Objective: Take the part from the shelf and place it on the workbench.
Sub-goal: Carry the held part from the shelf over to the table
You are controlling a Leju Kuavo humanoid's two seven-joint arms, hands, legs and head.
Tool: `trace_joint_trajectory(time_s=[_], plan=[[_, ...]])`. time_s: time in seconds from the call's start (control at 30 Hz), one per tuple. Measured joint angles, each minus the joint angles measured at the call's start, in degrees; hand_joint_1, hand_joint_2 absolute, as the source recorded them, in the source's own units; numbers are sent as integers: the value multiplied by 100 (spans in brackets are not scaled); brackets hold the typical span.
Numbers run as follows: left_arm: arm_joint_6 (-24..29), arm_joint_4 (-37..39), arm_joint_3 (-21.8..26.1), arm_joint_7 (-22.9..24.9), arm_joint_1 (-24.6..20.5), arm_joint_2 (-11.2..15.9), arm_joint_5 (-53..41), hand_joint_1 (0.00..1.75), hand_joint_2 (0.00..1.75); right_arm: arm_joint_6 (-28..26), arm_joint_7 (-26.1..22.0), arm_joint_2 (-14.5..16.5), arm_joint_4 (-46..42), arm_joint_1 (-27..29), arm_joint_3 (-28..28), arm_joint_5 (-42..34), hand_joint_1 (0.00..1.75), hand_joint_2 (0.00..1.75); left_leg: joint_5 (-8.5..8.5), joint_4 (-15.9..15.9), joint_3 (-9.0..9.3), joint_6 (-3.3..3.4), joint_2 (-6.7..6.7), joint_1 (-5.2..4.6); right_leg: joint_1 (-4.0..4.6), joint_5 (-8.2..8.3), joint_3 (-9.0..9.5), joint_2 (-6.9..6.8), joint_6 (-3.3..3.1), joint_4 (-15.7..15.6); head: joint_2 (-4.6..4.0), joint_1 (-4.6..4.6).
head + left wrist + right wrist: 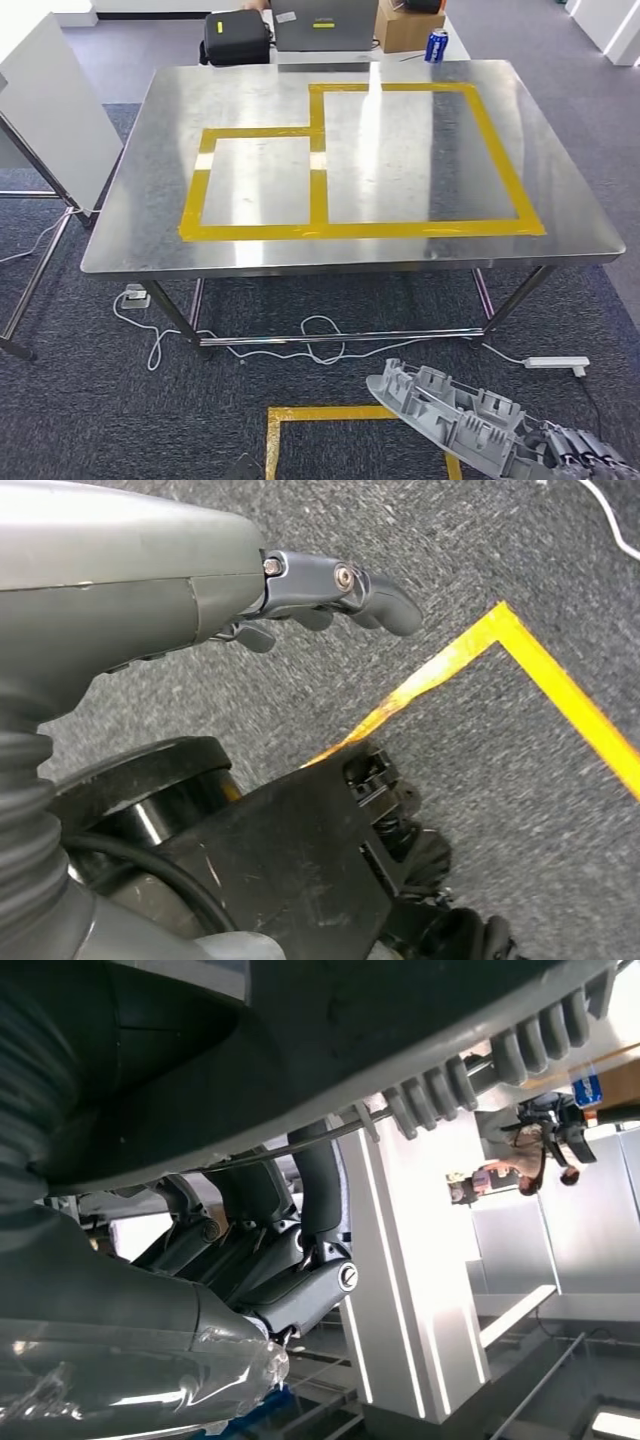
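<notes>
Grey plastic part (445, 410) held in the right hand (573, 450), short of the workbench (249, 100).

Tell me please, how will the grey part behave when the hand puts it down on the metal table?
The part looks like stiff moulded plastic with ribs, so it should keep its shape and is probably light. The right hand grips one end, so the long free end may sag or swing. On the shiny table it could slide.

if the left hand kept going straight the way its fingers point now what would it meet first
Probably just the floor. In the left wrist view the left hand hangs empty, fingers reaching out above the grey carpet, roughly toward the yellow tape line. Nothing else shows in that line, though depth is unclear.
</notes>
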Motion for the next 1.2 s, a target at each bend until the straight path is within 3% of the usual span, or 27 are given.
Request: trace_joint_trajectory(time_s=[0.03, 0.07, 0.1, 0.17, 0.23, 0.27, 0.3, 0.37, 0.43, 0.47, 0.53, 0.6, 0.63, 0.7, 0.73, 0.77, 0.8, 0.83, 0.9, 0.97, 1.03, 1.07, 1.1, 1.17, 1.2], plan=[[-2, -1, -21, 8, -3, -8, -24, 0, 175, 26, 84, -126, -77, 51, 11, 1, 175, 175, 9, -21, 9, 36, 72, 0, -12, 6, -19, 30, 38, -7, 0, -2], [-7, 0, -45, 11, -3, -13, -48, 0, 175, 45, 169, -241, -142, 85, 25, 1, 175, 175, 17, -48, 26, 71, 150, 9, -6, -22, -41, -49, 70, 36, 0, 12], [-11, 1, -68, 12, -1, -18, -67, 0, 175, 71, 255, -358, -199, 100, 39, 1, 175, 175, 24, -75, 43, 100, 238, 22, 7, -115, -115, -217, 97, 188, 0, 42], [-26, 1, -103, 21, 5, -17, -100, 0, 175, 155, 398, -566, -276, 107, 66, 1, 175, 175, 13, -96, 69, 137, 410, 20, 24, -457, -435, -648, 146, 837, 0, 97], [-38, 1, -123, 37, 9, -15, -114, 0, 175, 257, 481, -711, -316, 126, 82, 1, 175, 175, -13, -94, 85, 142, 576, 10, 9, -711, -782, -819, 186, 1505, 0, 110], [-45, 1, -132, 44, 9, -15, -123, 0, 175, 302, 502, -763, -333, 155, 84, -1, 175, 175, -30, -92, 100, 135, 655, 10, 1, -682, -829, -840, 200, 1587, 0, 111], [-48, 1, -141, 53, 9, -16, -132, 0, 175, 335, 511, -808, -354, 192, 82, -2, 175, 175, -52, -92, 126, 121, 727, 15, -6, -538, -748, -864, 212, 1425, 0, 111], [-53, 1, -156, 78, 8, -17, -162, 0, 175, 388, 516, -876, -406, 271, 63, -11, 175, 175, -108, -90, 200, 71, 853, 20, -15, -130, -340, -1027, 232, 648, 0, 115], [-53, 1, -180, 103, 7, -13, -192, 0, 175, 416, 520, -909, -447, 326, 17, -22, 175, 175, -162, -81, 265, -2, 942, -2, -11, 80, -48, -1154, 189, 106, 0, 113], [-53, 1, -196, 113, 6, -9, -201, 0, 175, 421, 521, -915, -460, 348, -12, -26, 175, 175, -173, -84, 286, -36, 980, -18, 0, 81, -26, -1153, 145, 53, 0, 113], [-53, 1, -225, 122, -1, -7, -204, 0, 175, 425, 521, -918, -481, 396, -57, -28, 175, 175, -187, -100, 315, -100, 1055, -15, 6, 83, -59, -1022, 39, 68, 0, 108], [-53, 1, -244, 125, -3, -7, -204, 0, 175, 425, 521, -922, -506, 428, -90, -28, 175, 175, -322, 41, 268, -158, 920, 6, -2, 94, -72, -907, -48, 60, 0, 106], [-53, 1, -248, 125, -2, -6, -203, 0, 175, 425, 521, -925, -518, 435, -104, -28, 175, 175, -479, 288, 151, -176, 779, 13, -9, 103, -70, -851, -82, 53, 0, 103], [-52, 1, -250, 125, 2, -3, -203, 0, 175, 425, 521, -933, -528, 442, -122, -28, 175, 175, -855, 1096, -267, -171, 543, 10, 2, 102, -85, -733, -119, 54, 0, 102], [-53, 1, -250, 125, 4, -2, -203, 0, 175, 425, 521, -934, -529, 446, -127, -28, 175, 175, -958, 1455, -474, -158, 500, 4, 12, 99, -87, -663, -128, 54, 0, 103], [-53, 1, -250, 125, 5, -1, -203, 0, 175, 425, 521, -935, -529, 451, -133, -28, 175, 175, -941, 1638, -603, -137, 483, -2, 24, 95, -83, -588, -135, 55, 0, 103], [-53, 1, -251, 125, 6, -1, -203, 0, 175, 425, 521, -936, -529, 455, -141, -28, 175, 175, -803, 1596, -625, -109, 470, -8, 36, 92, -73, -509, -139, 55, 0, 104], [-53, 1, -253, 125, 6, -1, -203, 0, 175, 425, 521, -938, -530, 459, -149, -28, 175, 175, -568, 1329, -539, -71, 433, -16, 46, 90, -59, -426, -140, 55, 0, 104], [-52, 1, -262, 128, 9, -1, -204, 0, 175, 433, 521, -942, -537, 468, -166, -30, 175, 175, -119, 566, -242, 27, 199, -22, 61, 82, -51, -267, -129, 64, 0, 107], [-51, 1, -269, 146, 8, -1, -204, 0, 175, 471, 521, -945, -547, 499, -195, -26, 175, 175, 8, 104, -57, 65, 12, -21, 55, 80, -91, -128, -89, 72, 0, 110], [-51, 1, -275, 174, 2, -9, -207, 0, 175, 601, 519, -945, -559, 578, -261, -12, 175, 175, -21, 14, -20, 65, 76, -22, 32, 95, -146, -9, -15, 51, 0, 108], [-51, 1, -278, 188, 0, -15, -213, 0, 175, 728, 506, -944, -572, 637, -315, -6, 175, 175, -11, -13, -4, 86, 138, -16, 31, 87, -167, -61, 19, 65, 0, 112], [-53, 1, -281, 205, -1, -20, -227, 0, 175, 906, 470, -946, -596, 698, -397, -1, 175, 175, -4, -42, 18, 114, 208, -5, 39, 25, -220, -200, 50, 161, 0, 126], [-60, 1, -286, 240, 2, -23, -263, 0, 175, 1337, 391, -956, -660, 809, -625, 1, 175, 175, -9, -78, 62, 161, 355, 7, 51, -269, -473, -609, 100, 696, 0, 171], [-63, 1, -288, 253, 5, -23, -284, 0, 175, 1562, 381, -970, -693, 859, -763, 2, 175, 175, -22, -79, 73, 175, 430, 4, 43, -462, -671, -740, 128, 1092, 0, 189]])
